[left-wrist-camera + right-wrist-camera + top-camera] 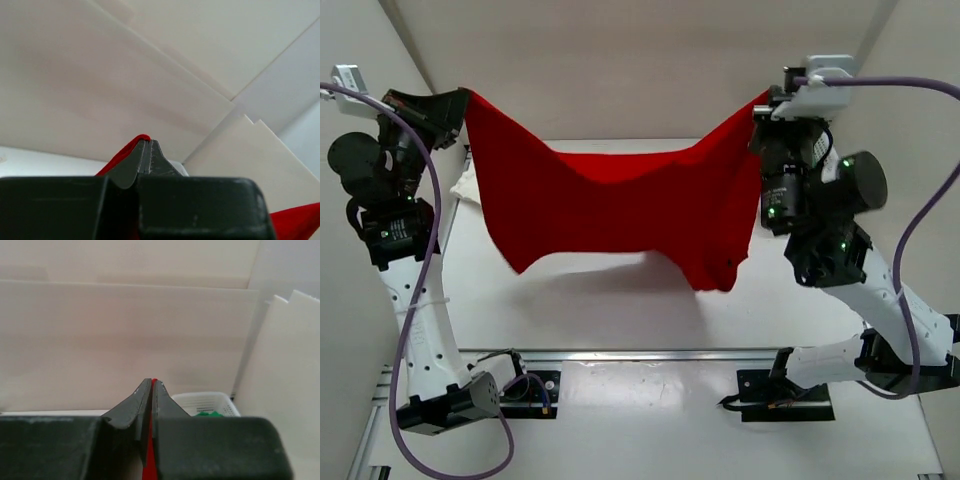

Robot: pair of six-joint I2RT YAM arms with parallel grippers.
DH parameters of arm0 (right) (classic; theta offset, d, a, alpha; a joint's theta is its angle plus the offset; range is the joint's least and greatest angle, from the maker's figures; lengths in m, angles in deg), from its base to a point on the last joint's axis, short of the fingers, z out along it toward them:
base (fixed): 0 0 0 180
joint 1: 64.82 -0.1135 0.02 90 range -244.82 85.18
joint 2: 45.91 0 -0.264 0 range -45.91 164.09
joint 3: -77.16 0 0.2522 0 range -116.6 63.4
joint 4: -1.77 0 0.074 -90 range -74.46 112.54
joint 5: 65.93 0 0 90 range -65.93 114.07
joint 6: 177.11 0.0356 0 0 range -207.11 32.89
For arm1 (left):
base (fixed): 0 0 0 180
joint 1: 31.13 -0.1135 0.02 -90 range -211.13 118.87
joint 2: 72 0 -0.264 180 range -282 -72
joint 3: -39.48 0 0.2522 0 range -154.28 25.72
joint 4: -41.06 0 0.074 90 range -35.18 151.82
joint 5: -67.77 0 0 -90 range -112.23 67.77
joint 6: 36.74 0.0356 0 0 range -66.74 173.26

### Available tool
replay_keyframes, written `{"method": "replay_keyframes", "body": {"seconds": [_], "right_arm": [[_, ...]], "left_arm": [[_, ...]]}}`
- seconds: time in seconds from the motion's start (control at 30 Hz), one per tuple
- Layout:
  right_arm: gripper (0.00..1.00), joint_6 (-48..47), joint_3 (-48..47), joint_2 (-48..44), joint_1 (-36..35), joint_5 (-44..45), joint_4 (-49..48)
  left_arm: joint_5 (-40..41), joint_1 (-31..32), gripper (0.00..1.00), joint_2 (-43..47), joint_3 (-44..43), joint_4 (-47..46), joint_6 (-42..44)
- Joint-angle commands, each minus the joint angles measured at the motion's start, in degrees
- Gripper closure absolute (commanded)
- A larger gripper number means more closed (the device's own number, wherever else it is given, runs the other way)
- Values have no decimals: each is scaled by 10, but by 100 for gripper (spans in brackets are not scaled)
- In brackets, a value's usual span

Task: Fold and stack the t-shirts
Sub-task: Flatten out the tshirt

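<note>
Clamped fingers of the left gripper (pixel 148 143) pinch one corner of the red t-shirt (pixel 620 205); the right gripper (pixel 152 383) pinches another the same way. Between the fingers the shirt hangs spread, sagging mid-span. Beyond the right fingertips sits a white basket (pixel 205 401).

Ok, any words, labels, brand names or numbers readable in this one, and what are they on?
None can be read in any view.
The red t-shirt is plain, with no print or visible tag.
The white mesh basket shows no marking that can be made out.
</note>
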Motion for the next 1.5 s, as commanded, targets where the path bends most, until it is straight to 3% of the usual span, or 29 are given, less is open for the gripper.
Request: {"method": "replay_keyframes", "body": {"seconds": [0.0,0.03,0.07,0.1,0.13,0.17,0.23,0.3,0.37,0.53,0.63,0.73,0.9,1.03,1.13,1.3,1.47], "right_arm": [[100,74,-55,8,64,-63,165],[100,116,-68,27,109,-92,210],[100,201,-94,41,212,-179,305],[100,287,-116,49,264,-313,390],[100,320,-104,64,367,-446,419],[99,357,-85,76,452,-497,417],[100,381,-10,94,523,-647,386],[100,391,4,144,571,-680,367],[100,395,-28,205,592,-711,367],[100,424,-328,400,626,-718,438],[100,437,-348,394,626,-721,361],[100,446,-379,366,636,-728,307],[100,461,-387,328,654,-763,249],[100,446,-365,292,665,-779,279],[100,415,-292,248,658,-743,318],[100,371,61,102,658,-723,256],[100,392,384,-75,641,-716,218]], "left_arm": [[22,16,100,-11,55,27,12],[43,20,100,-10,88,25,17],[51,33,100,-12,123,23,22],[66,48,100,-14,144,15,25],[97,66,100,-16,173,9,34],[115,75,100,-22,205,8,49],[158,111,100,-44,243,2,61],[178,120,100,-76,280,-22,58],[174,124,100,-147,256,-35,50],[191,155,100,-270,50,8,54],[185,152,100,-317,-93,46,55],[174,140,100,-335,-182,65,41],[185,114,100,-301,-197,59,40],[192,96,100,-270,-171,51,47],[193,81,100,-241,-122,40,48],[223,86,100,-144,48,3,74],[242,78,100,0,358,-52,78]]}}
